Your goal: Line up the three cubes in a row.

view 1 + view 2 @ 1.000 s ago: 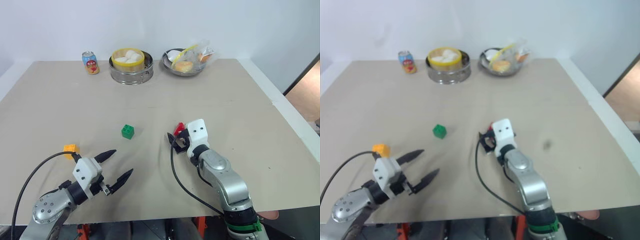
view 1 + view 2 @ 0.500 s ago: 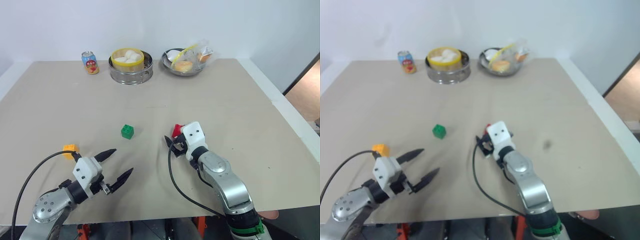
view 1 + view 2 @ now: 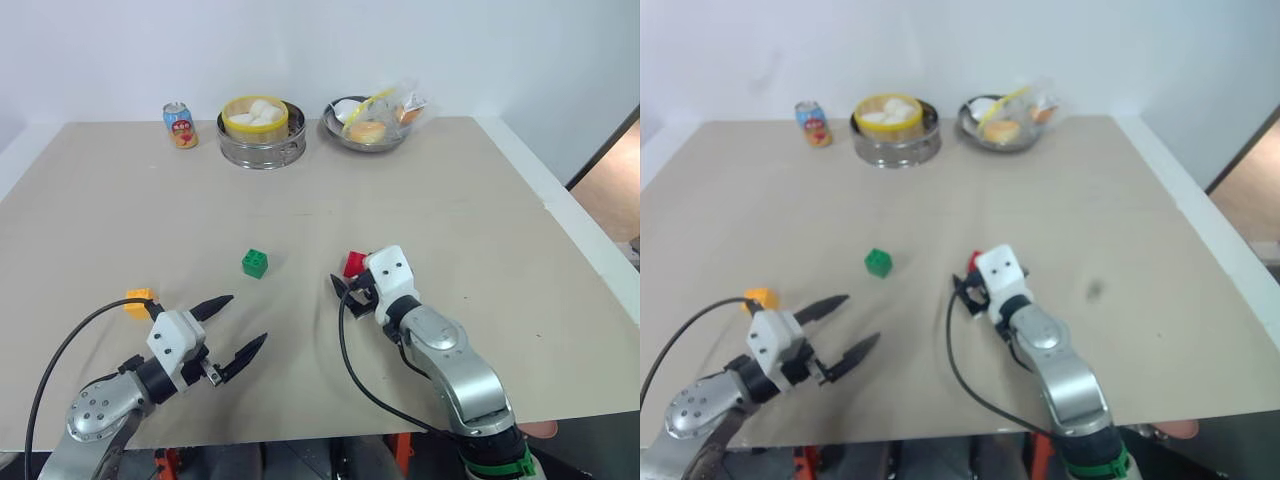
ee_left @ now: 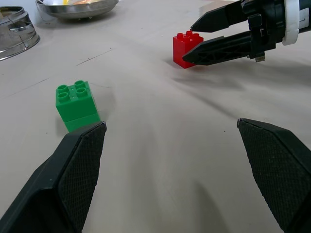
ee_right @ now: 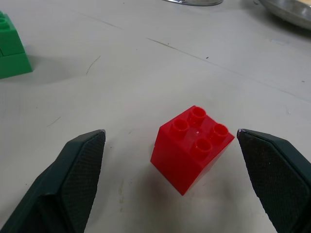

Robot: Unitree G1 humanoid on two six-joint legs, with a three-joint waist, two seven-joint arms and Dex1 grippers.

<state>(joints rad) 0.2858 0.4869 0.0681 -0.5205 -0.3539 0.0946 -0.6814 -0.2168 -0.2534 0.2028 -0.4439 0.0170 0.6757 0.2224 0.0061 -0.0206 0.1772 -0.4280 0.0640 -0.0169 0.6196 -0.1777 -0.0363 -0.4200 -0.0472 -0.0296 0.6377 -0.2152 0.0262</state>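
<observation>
Fingers, right: spread wide on the right gripper (image 5: 170,194), 1 black pad on each side of the red cube (image 5: 192,148), clear gaps both sides, so nothing is clamped.
Fingers, left: left gripper (image 3: 232,327) also wide open and empty, hanging above the table (image 3: 480,200) at lower left of the left eye frame.
What changed: over the last second the right gripper's white housing slid down-frame beside the red cube (image 3: 354,264). A second ago the housing only partly covered the cube; its top still pokes out clearly at mid-frame. Cube itself looks like it shifted slightly down-frame and to the left.
Left side change: none I can spot, same pose as a second ago.
Red cube spot: centre of the left eye frame, flat on the table, studs up, turned a bit diagonal to the fingers.
Green cube: green cube (image 3: 255,263) left of the red one at about the same height in frame, well apart from it.
Orange-yellow cube: orange-yellow cube (image 3: 139,299) lower left, just beside the left gripper's cable, out of line with the other 2.
Clutter: soda can (image 3: 181,125), steamer tin (image 3: 262,131) and food bowl (image 3: 372,122) along the top edge, far from the action.
My read: looks like lining up for a grab, not a retreat. No row yet, all 3 cubes loose; that diagonal cube could twist when the pads close.
</observation>
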